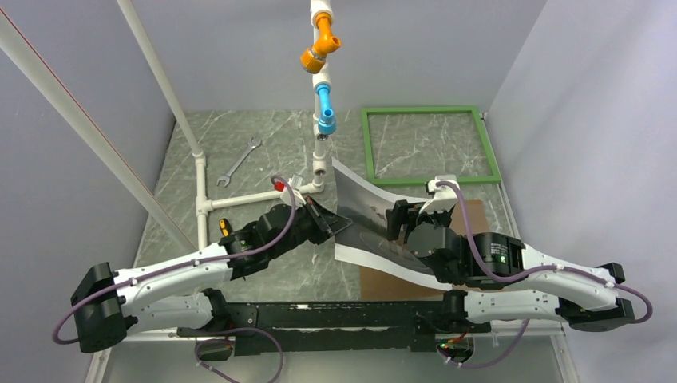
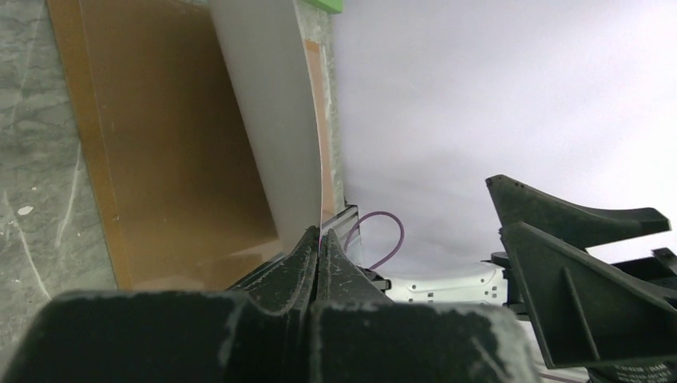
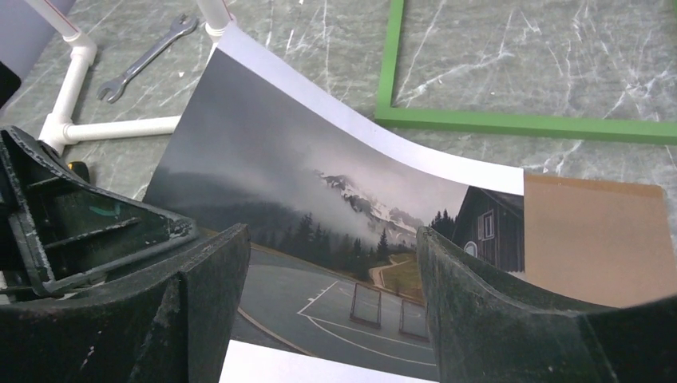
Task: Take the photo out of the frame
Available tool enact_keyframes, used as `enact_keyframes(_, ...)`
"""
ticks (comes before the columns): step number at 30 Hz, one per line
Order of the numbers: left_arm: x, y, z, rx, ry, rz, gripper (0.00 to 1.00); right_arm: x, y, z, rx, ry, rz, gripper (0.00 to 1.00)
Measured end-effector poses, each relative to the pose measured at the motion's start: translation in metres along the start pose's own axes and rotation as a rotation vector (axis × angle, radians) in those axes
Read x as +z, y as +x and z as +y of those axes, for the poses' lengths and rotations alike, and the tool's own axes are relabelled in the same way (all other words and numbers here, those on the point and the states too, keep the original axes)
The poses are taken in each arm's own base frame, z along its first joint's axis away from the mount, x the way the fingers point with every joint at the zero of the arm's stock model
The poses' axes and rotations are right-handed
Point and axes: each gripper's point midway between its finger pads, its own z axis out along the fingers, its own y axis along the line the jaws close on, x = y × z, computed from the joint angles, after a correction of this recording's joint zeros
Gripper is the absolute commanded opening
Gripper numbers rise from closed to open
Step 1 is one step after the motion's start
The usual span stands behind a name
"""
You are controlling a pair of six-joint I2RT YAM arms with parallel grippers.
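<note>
The photo is a curved sheet held up off the table, its dark scene facing up; it also shows in the right wrist view. My left gripper is shut on the photo's left edge; in the left wrist view the jaws pinch the thin sheet, whose pale back rises from them. My right gripper is open and empty just above the photo, with its fingers on either side of the scene. The green frame lies flat and empty at the back right, and shows in the right wrist view.
A brown backing panel lies on the table under the photo and my right arm. A white pipe rig with orange and blue fittings stands at the centre back. A wrench lies beside it. Grey walls close in both sides.
</note>
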Motion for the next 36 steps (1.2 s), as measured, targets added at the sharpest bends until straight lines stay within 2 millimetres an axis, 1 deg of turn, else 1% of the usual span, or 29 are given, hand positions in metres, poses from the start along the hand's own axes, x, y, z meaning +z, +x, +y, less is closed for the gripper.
enact_keyframes(3, 0.005, 0.004, 0.008, 0.001, -0.02, 0.01, 0.0, 0.002, 0.001, 0.003, -0.012, 0.002, 0.002, 0.78)
enact_keyframes(10, 0.035, 0.029, 0.04, 0.002, -0.091, 0.073, 0.0, 0.004, 0.005, 0.007, -0.026, 0.0, 0.012, 0.78)
enact_keyframes(15, 0.049, 0.048, 0.049, -0.025, -0.089, 0.104, 0.0, 0.002, 0.004, 0.004, -0.012, -0.005, 0.007, 0.78)
enact_keyframes(20, 0.067, 0.07, 0.065, -0.039, -0.11, 0.136, 0.0, 0.002, 0.005, 0.003, -0.007, -0.005, 0.006, 0.78)
enact_keyframes(23, 0.076, 0.077, 0.072, -0.043, -0.12, 0.143, 0.0, 0.002, 0.005, 0.003, -0.002, -0.005, 0.006, 0.78)
enact_keyframes(25, 0.08, 0.078, 0.074, -0.046, -0.124, 0.138, 0.0, 0.002, 0.005, 0.003, 0.002, -0.005, 0.007, 0.78)
enact_keyframes(27, 0.085, 0.078, 0.072, -0.049, -0.121, 0.129, 0.0, 0.002, 0.006, 0.002, 0.005, -0.006, 0.007, 0.78)
enact_keyframes(31, 0.099, 0.084, 0.059, -0.065, -0.08, 0.129, 0.0, 0.001, 0.007, -0.002, 0.014, -0.006, 0.006, 0.78)
enact_keyframes(33, 0.1, 0.086, 0.058, -0.077, -0.067, 0.128, 0.0, 0.0, 0.006, -0.003, 0.016, -0.006, 0.006, 0.78)
enact_keyframes(36, 0.091, 0.084, 0.068, -0.086, -0.086, 0.118, 0.0, -0.001, 0.007, -0.005, 0.015, -0.003, 0.009, 0.78)
